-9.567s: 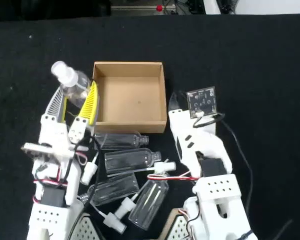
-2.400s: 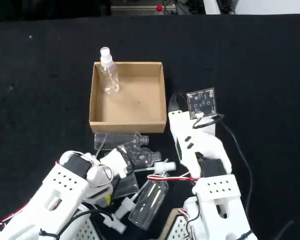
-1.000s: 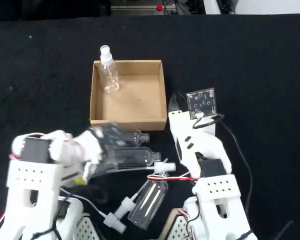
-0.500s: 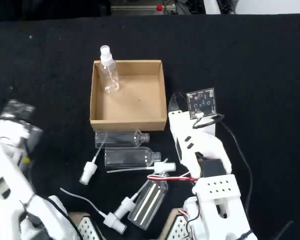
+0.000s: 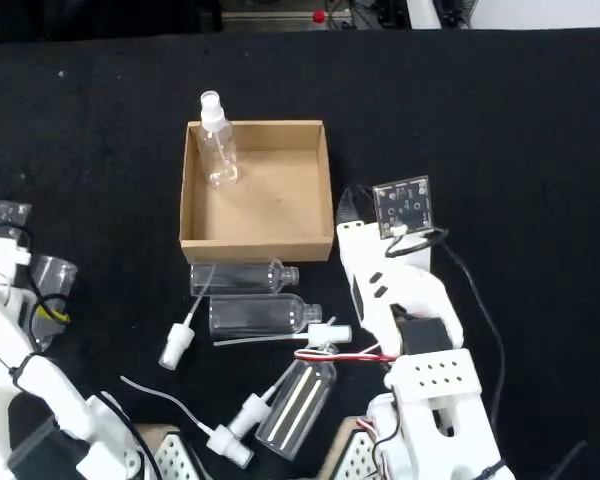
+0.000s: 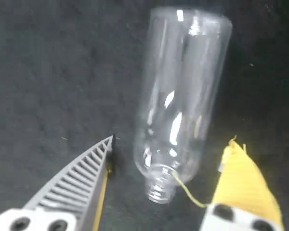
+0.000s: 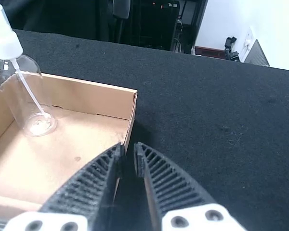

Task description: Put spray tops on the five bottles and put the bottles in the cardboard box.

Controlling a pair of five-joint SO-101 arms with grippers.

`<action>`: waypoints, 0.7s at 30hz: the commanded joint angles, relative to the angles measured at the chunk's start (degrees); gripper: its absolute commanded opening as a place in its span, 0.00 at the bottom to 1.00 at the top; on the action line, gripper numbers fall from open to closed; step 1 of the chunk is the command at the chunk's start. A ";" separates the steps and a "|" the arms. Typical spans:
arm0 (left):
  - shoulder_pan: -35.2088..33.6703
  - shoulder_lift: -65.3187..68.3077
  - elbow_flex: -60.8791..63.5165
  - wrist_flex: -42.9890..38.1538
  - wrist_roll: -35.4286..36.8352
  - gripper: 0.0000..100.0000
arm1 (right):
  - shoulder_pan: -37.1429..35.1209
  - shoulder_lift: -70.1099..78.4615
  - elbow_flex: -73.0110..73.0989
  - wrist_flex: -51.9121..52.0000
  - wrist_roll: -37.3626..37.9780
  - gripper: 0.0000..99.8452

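Bottles without spray tops lie on the black table (image 5: pixel 500 120): two (image 5: pixel 242 277) (image 5: pixel 262 317) side by side just in front of the cardboard box (image 5: pixel 257 243), a third (image 5: pixel 298 400) nearer the arm bases, and a fourth (image 6: pixel 183 96) at the left gripper (image 6: pixel 171 140). One capped bottle (image 5: pixel 218 150) stands upright in the far left corner of the box. Four loose spray tops (image 5: pixel 177 345) (image 5: pixel 330 332) (image 5: pixel 252 408) (image 5: pixel 225 440) lie among the bottles in front of the box.

Left gripper: jaws spread wide, one on each side of the fourth bottle's neck end, with a gap visible on both sides. The left wrist view shows the neck open and bare, pointing toward the camera. The high view places this bottle at the table's left edge, well apart from the box.

Right gripper (image 7: pixel 127 147): jaws drawn almost together, with a thin slit and nothing between them. The right wrist view places it just beside the box's right wall, outside it. That view also shows the dip tube inside the capped bottle.
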 commanded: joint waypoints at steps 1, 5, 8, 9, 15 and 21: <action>-0.57 0.09 -7.08 -0.88 2.11 0.29 | 0.88 0.57 -0.57 -1.85 0.35 0.03; -0.57 0.79 -12.00 -1.49 10.90 0.29 | 0.88 0.57 -0.57 -1.85 0.35 0.03; -0.66 0.79 -15.16 -1.49 19.96 0.29 | 0.88 0.57 -0.57 -1.85 0.35 0.03; -0.57 0.88 -15.96 -1.49 22.15 0.29 | 0.88 0.57 -0.57 -1.85 0.35 0.03; -1.45 5.01 -12.79 -9.58 23.56 0.29 | 0.88 0.57 -0.48 -1.85 0.35 0.03; -2.68 13.10 -11.91 -14.77 23.03 0.29 | 0.88 0.57 -0.48 -1.85 0.35 0.03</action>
